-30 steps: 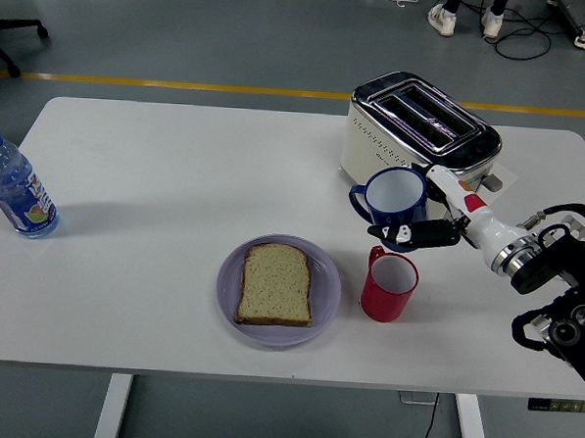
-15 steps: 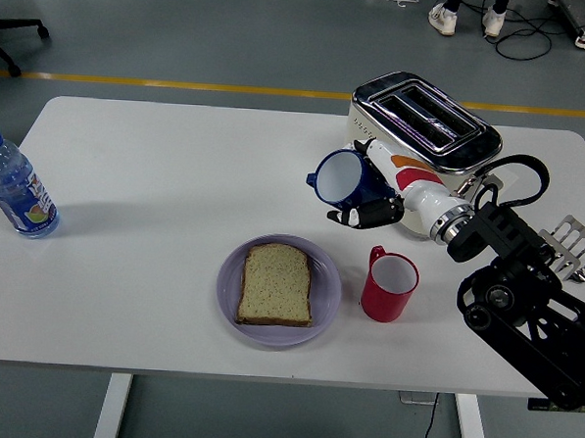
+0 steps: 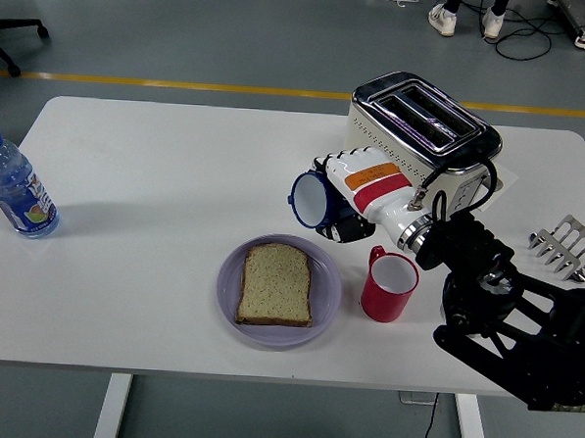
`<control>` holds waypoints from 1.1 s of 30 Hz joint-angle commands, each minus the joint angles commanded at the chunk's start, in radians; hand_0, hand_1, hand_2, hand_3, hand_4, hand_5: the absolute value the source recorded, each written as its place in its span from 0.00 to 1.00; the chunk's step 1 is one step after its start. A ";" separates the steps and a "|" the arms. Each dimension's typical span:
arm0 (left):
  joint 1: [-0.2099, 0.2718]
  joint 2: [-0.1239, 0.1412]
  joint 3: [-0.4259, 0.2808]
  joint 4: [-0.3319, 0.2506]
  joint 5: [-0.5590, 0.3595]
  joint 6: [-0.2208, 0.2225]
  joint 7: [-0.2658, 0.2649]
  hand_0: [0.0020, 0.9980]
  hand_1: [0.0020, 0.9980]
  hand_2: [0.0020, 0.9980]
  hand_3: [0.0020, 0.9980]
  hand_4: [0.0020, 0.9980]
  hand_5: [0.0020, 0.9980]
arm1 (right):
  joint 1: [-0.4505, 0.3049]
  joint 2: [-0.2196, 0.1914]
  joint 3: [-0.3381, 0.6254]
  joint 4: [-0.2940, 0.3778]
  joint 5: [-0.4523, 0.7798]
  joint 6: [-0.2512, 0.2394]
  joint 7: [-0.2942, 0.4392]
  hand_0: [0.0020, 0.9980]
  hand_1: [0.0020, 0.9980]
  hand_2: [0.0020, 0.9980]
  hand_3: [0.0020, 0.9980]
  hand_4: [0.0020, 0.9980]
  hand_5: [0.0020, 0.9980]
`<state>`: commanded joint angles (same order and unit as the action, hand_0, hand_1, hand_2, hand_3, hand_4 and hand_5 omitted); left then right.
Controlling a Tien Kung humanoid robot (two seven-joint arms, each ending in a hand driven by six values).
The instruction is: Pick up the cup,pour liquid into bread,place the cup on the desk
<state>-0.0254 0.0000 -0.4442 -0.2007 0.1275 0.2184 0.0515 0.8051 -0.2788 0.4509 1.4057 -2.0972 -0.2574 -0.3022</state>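
1. Since the earlier frames, the right hand (image 3: 358, 193) had carried the blue cup (image 3: 310, 198) leftward from beside the toaster toward the plate, and the cup had tipped from upright onto its side, mouth facing left.
2. The white table (image 3: 143, 270) spanned the view, its near edge at the bottom.
3. The right arm (image 3: 503, 318) entered from the lower right, black, with a white hand marked by orange and red bands.
4. The cream and chrome toaster (image 3: 420, 128) stood right of centre toward the back of the table, just behind the hand.
5. The lavender plate (image 3: 328, 290) lay near the table's centre, carrying one slice of bread (image 3: 276, 284).
6. The blue cup was held above the table, just beyond the plate's far right rim, with the fingers wrapped around its body.
7. The red mug (image 3: 389, 285) stood upright just beside the plate's right edge.
8. A water bottle (image 3: 15, 185) stood at the left edge.
9. A metal toast rack (image 3: 564, 245) lay at the right edge.
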 joint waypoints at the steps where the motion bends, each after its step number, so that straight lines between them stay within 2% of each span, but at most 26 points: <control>1: 0.000 0.000 0.000 0.000 0.000 0.000 0.000 0.65 0.67 0.69 0.53 0.24 0.85 | 0.005 -0.001 -0.010 0.000 -0.013 -0.009 -0.002 0.39 0.35 0.51 0.51 0.67 0.00; 6: 0.004 0.000 0.004 0.001 -0.003 0.000 0.001 0.65 0.67 0.69 0.53 0.24 0.85 | 0.039 -0.009 -0.093 -0.001 -0.104 -0.078 -0.043 0.39 0.35 0.51 0.51 0.67 0.00; 7: 0.006 0.000 0.005 0.002 -0.004 0.000 0.001 0.65 0.67 0.69 0.53 0.24 0.85 | 0.044 -0.009 -0.106 -0.003 -0.118 -0.092 -0.057 0.42 0.36 0.52 0.52 0.67 0.00; 11: 0.010 0.000 0.011 0.002 -0.007 0.000 0.002 0.65 0.67 0.69 0.53 0.24 0.85 | 0.057 -0.009 -0.147 -0.014 -0.171 -0.133 -0.117 0.42 0.36 0.52 0.52 0.67 0.00; 12: 0.011 0.000 0.012 0.003 -0.007 0.000 0.002 0.65 0.67 0.69 0.53 0.24 0.85 | 0.059 -0.010 -0.157 -0.016 -0.172 -0.139 -0.136 0.42 0.36 0.52 0.52 0.67 0.00; 13: 0.012 0.000 0.013 0.003 -0.008 0.000 0.002 0.65 0.67 0.69 0.53 0.25 0.85 | 0.060 -0.010 -0.160 -0.017 -0.172 -0.141 -0.144 0.46 0.39 0.53 0.53 0.65 0.00; 20: 0.017 0.000 0.023 0.004 -0.011 0.000 0.002 0.65 0.67 0.69 0.53 0.25 0.85 | 0.077 -0.017 -0.222 -0.025 -0.172 -0.192 -0.276 0.47 0.40 0.53 0.53 0.64 0.00; 26: 0.019 0.000 0.028 0.004 -0.013 0.000 0.002 0.65 0.67 0.69 0.53 0.25 0.85 | 0.076 -0.015 -0.225 -0.035 -0.172 -0.204 -0.297 0.47 0.40 0.53 0.53 0.63 0.00; 33: 0.017 0.000 0.023 0.003 -0.010 0.000 0.002 0.65 0.67 0.69 0.53 0.25 0.84 | 0.057 -0.020 -0.198 -0.039 -0.172 -0.219 -0.253 0.46 0.40 0.53 0.54 0.63 0.00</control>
<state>-0.0079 0.0000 -0.4210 -0.1975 0.1170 0.2189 0.0537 0.8622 -0.2987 0.2530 1.3671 -2.2689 -0.4760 -0.5556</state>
